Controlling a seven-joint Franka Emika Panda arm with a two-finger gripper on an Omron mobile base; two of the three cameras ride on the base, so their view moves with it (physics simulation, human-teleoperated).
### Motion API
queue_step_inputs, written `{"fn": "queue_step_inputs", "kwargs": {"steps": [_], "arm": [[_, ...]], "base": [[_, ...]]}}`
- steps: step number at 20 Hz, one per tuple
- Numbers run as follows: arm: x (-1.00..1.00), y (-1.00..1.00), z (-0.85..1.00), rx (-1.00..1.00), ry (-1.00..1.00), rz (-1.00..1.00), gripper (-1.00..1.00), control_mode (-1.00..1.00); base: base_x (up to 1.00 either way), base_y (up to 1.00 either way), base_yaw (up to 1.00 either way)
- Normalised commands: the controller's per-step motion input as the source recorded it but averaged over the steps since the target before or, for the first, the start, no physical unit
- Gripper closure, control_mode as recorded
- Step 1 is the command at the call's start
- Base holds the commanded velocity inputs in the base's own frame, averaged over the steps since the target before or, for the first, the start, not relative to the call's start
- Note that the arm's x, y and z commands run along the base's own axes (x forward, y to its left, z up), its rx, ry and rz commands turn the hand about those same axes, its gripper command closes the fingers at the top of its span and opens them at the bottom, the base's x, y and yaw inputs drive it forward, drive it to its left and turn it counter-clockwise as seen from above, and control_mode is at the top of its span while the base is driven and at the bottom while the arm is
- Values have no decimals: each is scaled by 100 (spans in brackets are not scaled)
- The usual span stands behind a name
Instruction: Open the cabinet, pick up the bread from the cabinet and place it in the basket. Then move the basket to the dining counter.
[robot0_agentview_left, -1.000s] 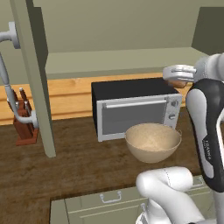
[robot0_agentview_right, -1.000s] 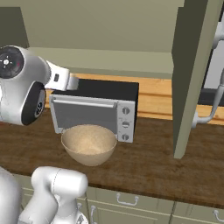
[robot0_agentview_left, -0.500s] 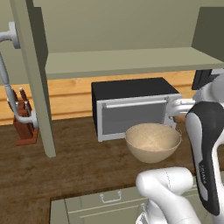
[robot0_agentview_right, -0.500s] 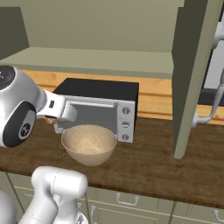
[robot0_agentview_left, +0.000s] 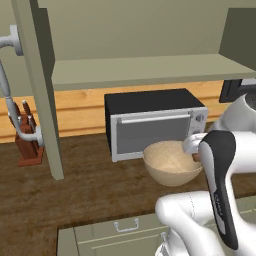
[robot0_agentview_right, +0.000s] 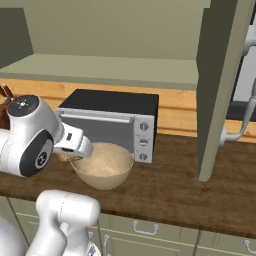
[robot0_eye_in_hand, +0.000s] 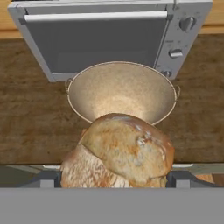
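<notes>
Your gripper (robot0_eye_in_hand: 114, 186) holds the bread (robot0_eye_in_hand: 118, 153) in wide jaws, short of the basket (robot0_eye_in_hand: 121, 91); release now and it could hit the near rim and tumble onto the counter (robot0_eye_in_hand: 35, 113).

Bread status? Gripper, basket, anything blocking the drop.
Gripper shut on bread, just short of basket rim. Basket empty, on worktop before microwave. Nothing blocking the drop.

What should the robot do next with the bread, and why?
Probably carry the bread a little forward over the basket, then let go. The claw holds it near the basket's front rim, and the basket sits empty below.
</notes>
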Motion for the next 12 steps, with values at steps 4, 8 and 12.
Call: {"fn": "queue_step_inputs", "kwargs": {"steps": [4, 8, 12], "arm": [[44, 0, -28, 0, 2, 0, 100, -100], [49, 0, -34, 0, 5, 0, 100, -100], [35, -4, -44, 0, 9, 0, 100, -100]], "base": [[0, 0, 0], [0, 0, 0], [0, 0, 0]]}}
